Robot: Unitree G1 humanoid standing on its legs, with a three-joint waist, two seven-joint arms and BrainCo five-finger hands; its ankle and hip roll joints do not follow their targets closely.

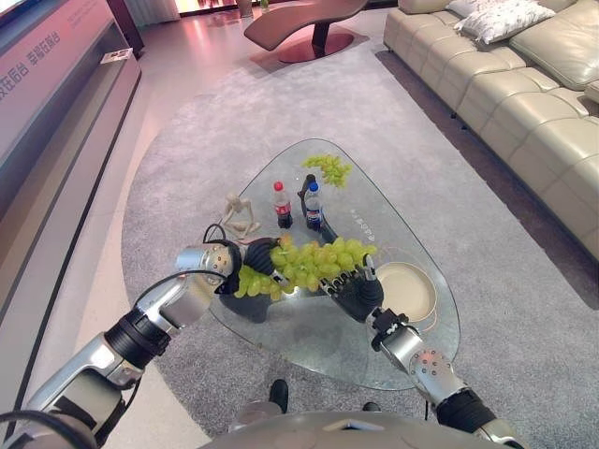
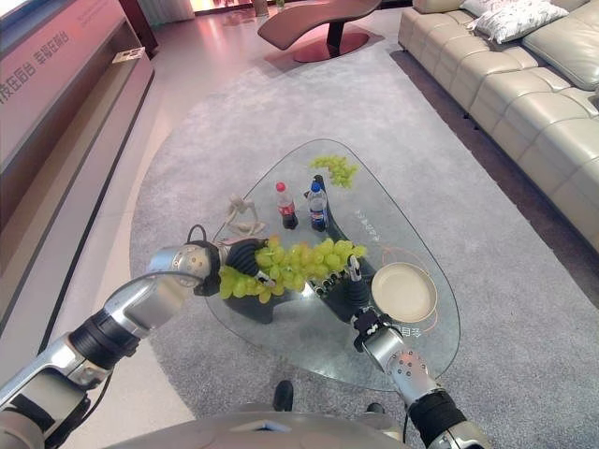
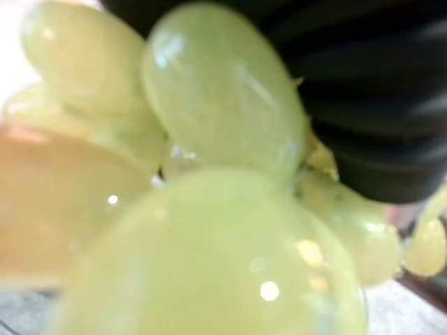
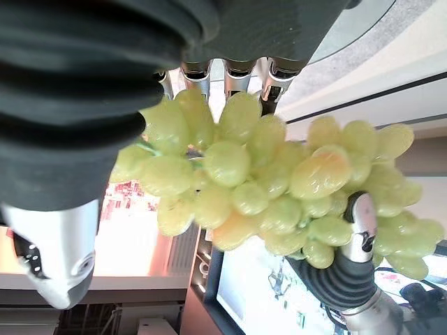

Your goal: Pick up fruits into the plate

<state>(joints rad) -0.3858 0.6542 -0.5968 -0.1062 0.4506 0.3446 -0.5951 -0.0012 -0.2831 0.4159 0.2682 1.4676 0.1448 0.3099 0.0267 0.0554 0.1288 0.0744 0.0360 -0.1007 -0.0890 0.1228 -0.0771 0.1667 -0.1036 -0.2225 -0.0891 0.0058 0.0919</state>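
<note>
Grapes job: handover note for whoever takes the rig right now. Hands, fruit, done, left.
Left hand: at the left end of the held grape bunch; fingers hidden in the grapes, grip unclear.
Right hand: under the bunch's right end, fingers spread open, not closed round it.
The bunch is carried between both hands above the glass table, just left of the plate.
Second grape bunch lies at the table's far end, beyond the two bottles.
Done: first bunch lifted. Left: set it in the plate, which holds no fruit yet, then fetch the far bunch.
</note>
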